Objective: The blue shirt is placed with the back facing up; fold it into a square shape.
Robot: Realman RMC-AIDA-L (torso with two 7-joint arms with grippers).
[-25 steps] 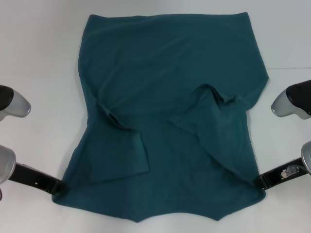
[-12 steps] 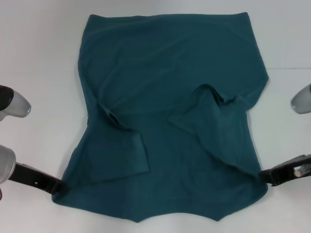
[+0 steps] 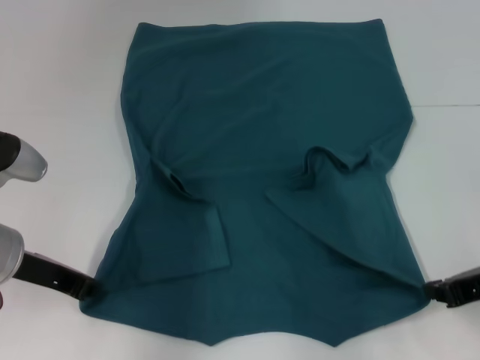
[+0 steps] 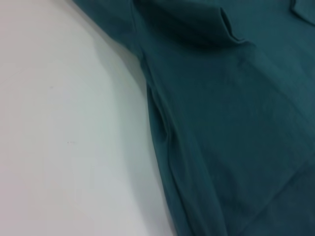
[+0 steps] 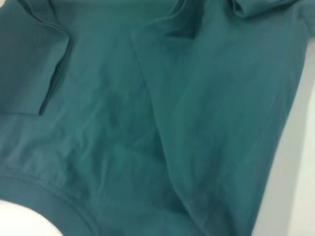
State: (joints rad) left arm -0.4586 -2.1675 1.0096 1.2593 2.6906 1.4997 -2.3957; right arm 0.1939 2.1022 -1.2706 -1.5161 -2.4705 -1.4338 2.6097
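The blue shirt (image 3: 262, 187) lies spread over the middle of the head view on a plain white table (image 3: 60, 90), one straight edge along the top of the frame and the curved neck edge at the bottom centre. Both short sleeves are already turned in over the body, the one at lower left lying flat, the one at centre right rumpled at its cuff. The left gripper (image 3: 81, 288) sits at the garment's lower left corner and the right gripper (image 3: 436, 291) at its lower right corner, each touching the cloth; whether either is pinching the fabric or merely beside it I cannot tell, since neither wrist view shows fingers. The cloth looks soft, light and limp, so it should drape and wrinkle rather than hold a crease, and may slide easily on the smooth tabletop. The two near corners seem the sensible hold for carrying that edge up toward the far one, both lifted evenly to keep the sleeves from slipping out. Nothing else of the room shows beyond the pale, bare surface.
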